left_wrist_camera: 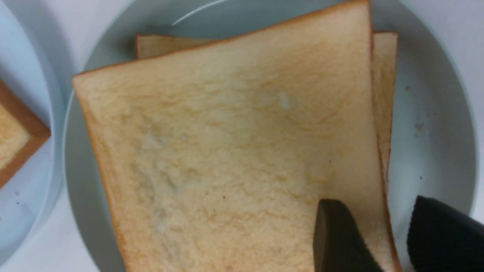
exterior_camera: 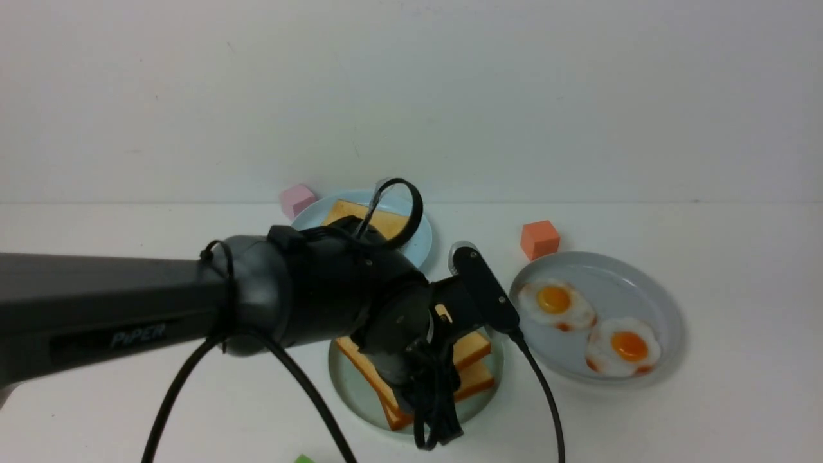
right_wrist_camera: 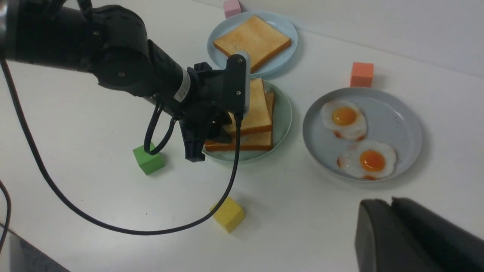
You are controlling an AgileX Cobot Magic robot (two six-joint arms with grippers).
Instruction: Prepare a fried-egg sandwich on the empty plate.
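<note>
My left claw (left_wrist_camera: 374, 206), parted and seemingly not gripping, straddles the top toast slice (left_wrist_camera: 227, 151) stacked on the mint-green plate (left_wrist_camera: 435, 113); right claw (right_wrist_camera: 382, 204) closed, empty.

Two toast slices (exterior_camera: 472, 352) stacked on near plate (exterior_camera: 352, 386), one-slice plate (exterior_camera: 421, 249) behind it, two-egg plate (exterior_camera: 649, 276) to its right

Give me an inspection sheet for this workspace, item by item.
Surface: white table.
Job's things: two toast slices stacked on green plate, no egg seen between; two fried eggs on grey plate.
Clutter: spare toast on blue plate; pink block, orange block, green block, yellow block.
Grippers: left gripper open at top slice's edge; right gripper shut, empty.
Cables: black cable trailing across table.
Surroundings: plain white wall.
</note>
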